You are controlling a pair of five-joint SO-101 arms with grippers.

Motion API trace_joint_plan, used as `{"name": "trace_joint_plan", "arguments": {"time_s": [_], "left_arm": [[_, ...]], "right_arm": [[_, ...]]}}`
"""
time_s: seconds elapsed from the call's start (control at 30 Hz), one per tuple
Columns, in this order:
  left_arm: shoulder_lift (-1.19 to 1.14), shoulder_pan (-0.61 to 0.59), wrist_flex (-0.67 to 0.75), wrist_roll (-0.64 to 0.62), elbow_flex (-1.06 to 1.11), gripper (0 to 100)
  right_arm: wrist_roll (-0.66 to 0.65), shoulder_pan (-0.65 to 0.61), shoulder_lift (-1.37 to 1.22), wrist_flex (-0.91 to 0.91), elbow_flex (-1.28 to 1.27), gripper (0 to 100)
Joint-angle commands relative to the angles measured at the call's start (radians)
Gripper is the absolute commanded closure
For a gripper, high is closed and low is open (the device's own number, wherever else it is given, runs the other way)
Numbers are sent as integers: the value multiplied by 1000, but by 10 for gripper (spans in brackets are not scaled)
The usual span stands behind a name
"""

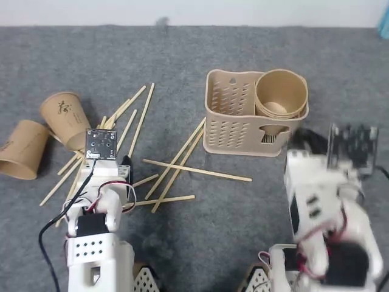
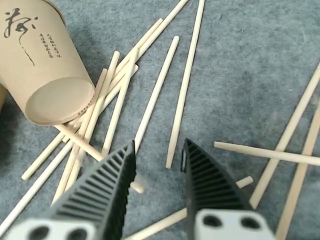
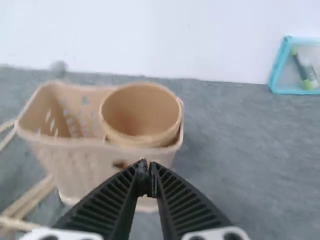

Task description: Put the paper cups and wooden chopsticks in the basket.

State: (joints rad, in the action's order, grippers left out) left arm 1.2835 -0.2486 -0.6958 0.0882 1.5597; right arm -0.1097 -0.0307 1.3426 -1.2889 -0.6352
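Hovering over chopsticks (image 2: 155, 93), left claw (image 2: 159, 146) gapes; right claw (image 3: 147, 166), apparently empty, pinched together

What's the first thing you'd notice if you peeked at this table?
The wooden chopsticks scattered like pick-up sticks across the grey table, left of the basket. Then the stacked cups standing in the basket's right side, and the left claw open just above the sticks.
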Motion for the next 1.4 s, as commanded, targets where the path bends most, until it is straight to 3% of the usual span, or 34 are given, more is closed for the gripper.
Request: {"name": "trace_joint_plan", "arguments": {"time_s": [0.0, 0.1, 0.43, 0.6, 0.87, 1.0, 1.17, 1.37], "left_arm": [[14, 0, 28, 6, -5, 861], [14, -3, 28, 6, -7, 861], [15, -5, 28, 5, -12, 862], [15, -15, 21, 0, -28, 863], [15, -227, -98, -3, -171, 863], [15, -440, -140, 0, -226, 863], [8, -738, -3, -2, -226, 859], [5, -784, 129, 3, -186, 857]], "right_arm": [[-199, -2, 65, -51, -75, 990], [-275, 35, 122, -68, -215, 991], [-318, 291, 384, 67, -736, 991], [-367, 314, 469, 105, -984, 991], [-387, 351, 472, 117, -1008, 991], [-387, 351, 472, 116, -1011, 991], [-390, 351, 472, 116, -1013, 991], [-422, 349, 472, 108, -1013, 991]]}}
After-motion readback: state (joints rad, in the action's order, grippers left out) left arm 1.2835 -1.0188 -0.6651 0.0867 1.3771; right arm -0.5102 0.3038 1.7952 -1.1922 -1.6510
